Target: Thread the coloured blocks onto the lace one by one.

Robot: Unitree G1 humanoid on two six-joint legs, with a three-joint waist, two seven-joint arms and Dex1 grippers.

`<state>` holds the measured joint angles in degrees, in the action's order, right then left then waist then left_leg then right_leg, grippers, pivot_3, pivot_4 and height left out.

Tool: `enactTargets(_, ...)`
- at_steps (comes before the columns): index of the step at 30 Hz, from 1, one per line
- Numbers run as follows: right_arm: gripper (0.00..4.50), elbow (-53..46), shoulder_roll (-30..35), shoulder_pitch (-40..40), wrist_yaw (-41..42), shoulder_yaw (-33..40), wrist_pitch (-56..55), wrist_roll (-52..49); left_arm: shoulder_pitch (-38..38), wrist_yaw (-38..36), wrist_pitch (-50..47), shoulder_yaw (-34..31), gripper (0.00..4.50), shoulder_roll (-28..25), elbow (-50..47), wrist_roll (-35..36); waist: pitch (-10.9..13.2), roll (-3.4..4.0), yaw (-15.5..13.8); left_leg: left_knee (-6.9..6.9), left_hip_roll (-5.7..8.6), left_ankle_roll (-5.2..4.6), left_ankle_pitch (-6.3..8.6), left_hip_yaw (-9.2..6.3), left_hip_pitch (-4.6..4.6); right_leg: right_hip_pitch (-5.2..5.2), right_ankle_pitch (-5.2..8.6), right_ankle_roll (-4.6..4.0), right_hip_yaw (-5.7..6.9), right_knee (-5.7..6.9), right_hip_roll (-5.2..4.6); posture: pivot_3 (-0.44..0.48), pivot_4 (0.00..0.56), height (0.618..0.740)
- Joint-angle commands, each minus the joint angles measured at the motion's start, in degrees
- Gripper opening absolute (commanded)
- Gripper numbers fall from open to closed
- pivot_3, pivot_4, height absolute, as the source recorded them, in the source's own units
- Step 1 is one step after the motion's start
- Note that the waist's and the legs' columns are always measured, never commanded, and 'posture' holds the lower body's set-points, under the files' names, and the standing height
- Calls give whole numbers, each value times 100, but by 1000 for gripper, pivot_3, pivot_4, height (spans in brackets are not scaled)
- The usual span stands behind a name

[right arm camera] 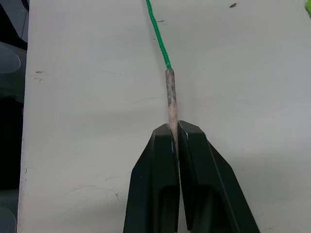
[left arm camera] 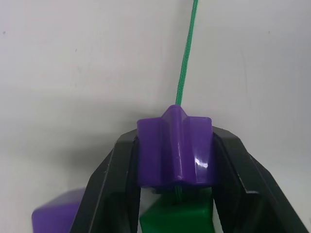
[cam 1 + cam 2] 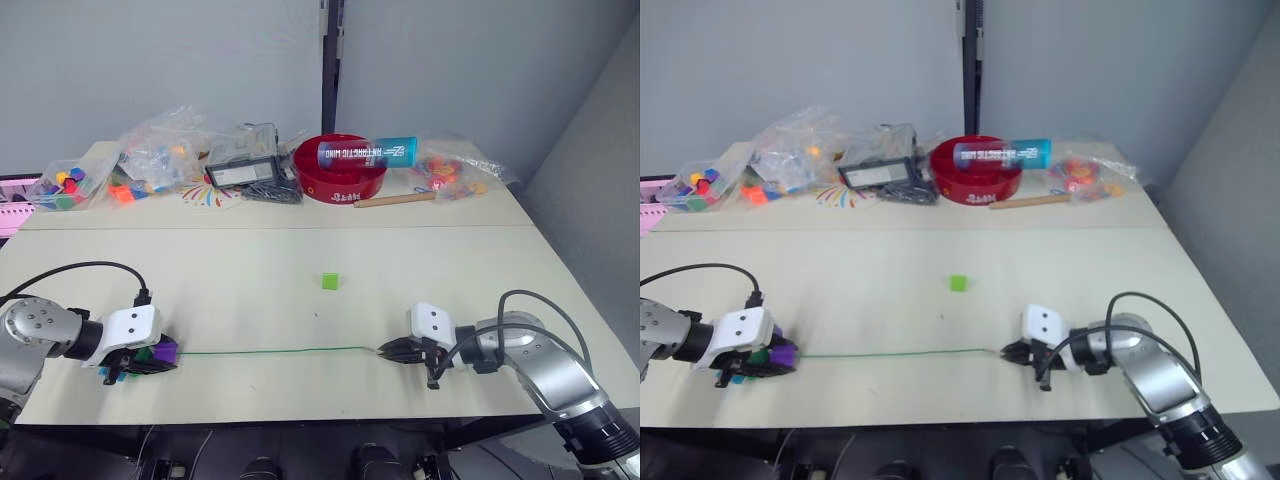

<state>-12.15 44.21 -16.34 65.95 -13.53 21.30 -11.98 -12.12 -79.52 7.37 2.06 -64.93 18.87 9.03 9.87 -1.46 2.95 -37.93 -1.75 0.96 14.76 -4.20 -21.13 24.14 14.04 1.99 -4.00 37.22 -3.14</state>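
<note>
Lace [image 3: 270,351] runs taut across the bench between left hand [image 3: 150,357], clamped on purple block [image 2: 175,151], and right hand [image 1: 176,133], pinching its tip [image 1: 170,94].

We see the green lace [image 3: 270,351] stretched straight along the table, its pale stiff tip [image 1: 170,99] pinched, purple block [image 2: 175,151] threaded; a light green block [image 3: 330,281] sits apart.

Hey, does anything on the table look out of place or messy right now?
One light green block sits alone mid-table, apart from the lace. At the far edge, a blue tube lies tilted across the red bowl.
</note>
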Motion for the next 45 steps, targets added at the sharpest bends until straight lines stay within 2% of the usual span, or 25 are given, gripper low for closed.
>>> enactTargets(1,0,-80,-39,-60,8,-12,-103,7,70,64,110,84,1394,-37,391,-343,0,9,0,0,0,0,0,0,0,0,0,0,0,2,1,0,150,731)
enactTargets(6,0,-105,-114,-109,8,-27,-69,-40,103,30,-37,-59,1394,102,156,0,0,19,1,0,-1,0,0,0,1,1,0,0,0,6,2,0,150,731)
enactTargets(8,0,-134,-175,-155,9,-43,-52,-64,66,-108,-420,-209,2475,164,-140,373,1,20,-17,0,0,0,0,0,1,1,0,0,0,6,1,0,150,731)
enactTargets(13,0,-167,-269,-292,40,-82,26,-100,-93,-329,-1295,-464,4011,-37,-919,804,9,5,-59,0,0,0,0,-3,-14,8,0,1,2,-1,0,0,150,731)
enactTargets(16,0,-138,-328,-403,68,-145,70,-111,-294,-486,-2016,-523,4011,-140,-1397,1142,14,-4,-58,0,0,0,0,-4,-19,11,0,1,4,-1,0,0,150,731)
enactTargets(19,0,-125,-445,-546,18,-289,159,-55,-521,-377,-2741,-479,4011,16,-2168,1578,14,-4,-49,0,0,0,0,-4,-18,10,0,1,4,-2,0,0,150,731)
enactTargets(21,0,-118,-520,-650,-8,-416,234,17,-623,-104,-3046,-299,4011,321,-2691,1692,14,-3,-50,0,1,0,0,-4,-17,9,0,1,3,-1,0,0,150,731)
enactTargets(24,0,-94,-690,-825,-98,-645,362,138,-838,625,-3181,292,4011,1251,-3160,1426,13,-2,-51,0,2,0,0,-5,-13,6,-1,1,3,1,-1,0,150,731)
enactTargets(29,0,-142,-752,-899,-117,-847,456,247,-1115,1426,-3029,1061,4011,2304,-3189,717,12,-6,-53,-2,3,1,0,-9,-18,9,-4,-1,3,0,1,0,150,731)
enactTargets(32,0,-162,-774,-906,-141,-905,490,277,-1206,1666,-2990,1392,4011,2675,-3128,432,12,-6,-50,-3,5,1,0,-9,-17,7,-4,-1,2,-1,-1,0,150,731)
enactTargets(35,0,-172,-784,-909,-145,-926,512,297,-1254,1743,-2798,1644,4011,2805,-2990,101,12,-6,-43,-2,5,0,0,-9,-16,7,-4,-1,2,-1,-1,0,150,731)
enactTargets(45,0,-210,-783,-916,-225,-913,624,293,-1357,1735,-3069,1978,4011,3116,-2992,9,12,-6,-58,-3,7,1,0,-10,-17,6,-4,-1,2,-2,-2,0,150,731)
